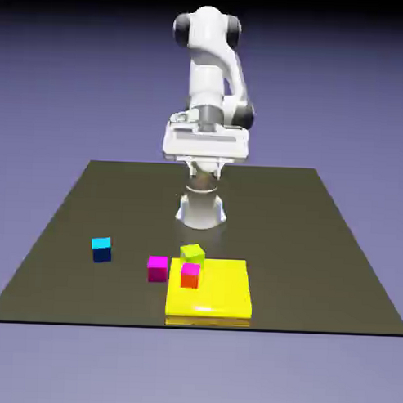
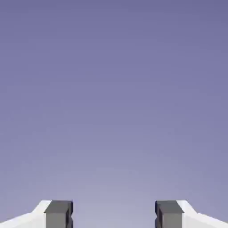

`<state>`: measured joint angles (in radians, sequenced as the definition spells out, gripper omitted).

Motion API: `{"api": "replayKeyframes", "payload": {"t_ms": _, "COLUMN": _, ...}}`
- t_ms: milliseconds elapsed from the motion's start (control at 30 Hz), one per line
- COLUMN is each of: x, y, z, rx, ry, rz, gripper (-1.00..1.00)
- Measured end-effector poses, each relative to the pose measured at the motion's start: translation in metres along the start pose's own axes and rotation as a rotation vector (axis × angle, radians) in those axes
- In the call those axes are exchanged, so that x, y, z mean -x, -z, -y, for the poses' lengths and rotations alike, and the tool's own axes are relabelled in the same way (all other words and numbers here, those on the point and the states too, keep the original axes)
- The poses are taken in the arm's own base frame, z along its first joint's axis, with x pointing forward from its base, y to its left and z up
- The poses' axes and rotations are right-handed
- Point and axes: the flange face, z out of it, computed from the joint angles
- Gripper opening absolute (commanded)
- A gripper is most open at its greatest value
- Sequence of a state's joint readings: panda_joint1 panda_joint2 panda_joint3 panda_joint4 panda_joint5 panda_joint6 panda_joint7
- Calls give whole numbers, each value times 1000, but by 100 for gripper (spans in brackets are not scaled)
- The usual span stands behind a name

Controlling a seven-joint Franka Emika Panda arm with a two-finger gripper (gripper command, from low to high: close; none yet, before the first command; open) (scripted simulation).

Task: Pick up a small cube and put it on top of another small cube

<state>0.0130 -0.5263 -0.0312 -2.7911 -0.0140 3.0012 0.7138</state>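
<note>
The claw (image 2: 114, 214) hangs with its fingers spread, well above the tabletop (image 1: 123, 210); the small cubes, blue (image 1: 102, 250), magenta (image 1: 157, 269), yellow-green (image 1: 192, 255) and red-pink (image 1: 190, 276), lie below it, farther out from the arm's base.

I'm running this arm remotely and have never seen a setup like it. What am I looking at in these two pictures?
The machine is a white robot arm standing on a dark table, with a two-finger gripper at its end; everything is computer-rendered.

The exterior view comes from a camera facing the robot across the table. The hand view looks out along the gripper: its fingertips stand wide apart at the bottom edge, with only blue-violet backdrop between them, so nothing is held.

On the table, from the exterior view's left, are a blue cube and a magenta cube, then a yellow slab. A red cube with a pinkish top and a yellow-green cube show at the slab; whether either rests on it is hard to tell.
</note>
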Motion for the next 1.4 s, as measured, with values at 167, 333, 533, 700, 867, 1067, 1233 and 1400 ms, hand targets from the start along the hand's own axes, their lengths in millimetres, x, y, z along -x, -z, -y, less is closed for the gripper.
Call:
{"api": "replayKeyframes", "payload": {"t_ms": 167, "x": -17, "y": -61, "z": -52, "rx": 191, "ry": 49, "rz": 173, "gripper": 0}}
{"api": "replayKeyframes", "payload": {"t_ms": 333, "x": -25, "y": -112, "z": -118, "rx": 378, "ry": 97, "rz": 359, "gripper": 0}}
{"api": "replayKeyframes", "payload": {"t_ms": 533, "x": -27, "y": -154, "z": -216, "rx": 599, "ry": 139, "rz": 600, "gripper": 0}}
{"api": "replayKeyframes", "payload": {"t_ms": 700, "x": -21, "y": -169, "z": -299, "rx": 775, "ry": 176, "rz": 818, "gripper": 0}}
{"api": "replayKeyframes", "payload": {"t_ms": 867, "x": -18, "y": -165, "z": -362, "rx": 906, "ry": 186, "rz": 988, "gripper": 0}}
{"api": "replayKeyframes", "payload": {"t_ms": 1067, "x": 24, "y": -191, "z": -408, "rx": 906, "ry": 186, "rz": 988, "gripper": -100}}
{"api": "replayKeyframes", "payload": {"t_ms": 1233, "x": -16, "y": -167, "z": -365, "rx": 905, "ry": 185, "rz": 989, "gripper": -100}}
{"api": "replayKeyframes", "payload": {"t_ms": 1400, "x": 13, "y": -184, "z": -231, "rx": 874, "ry": 345, "rz": 999, "gripper": -100}}
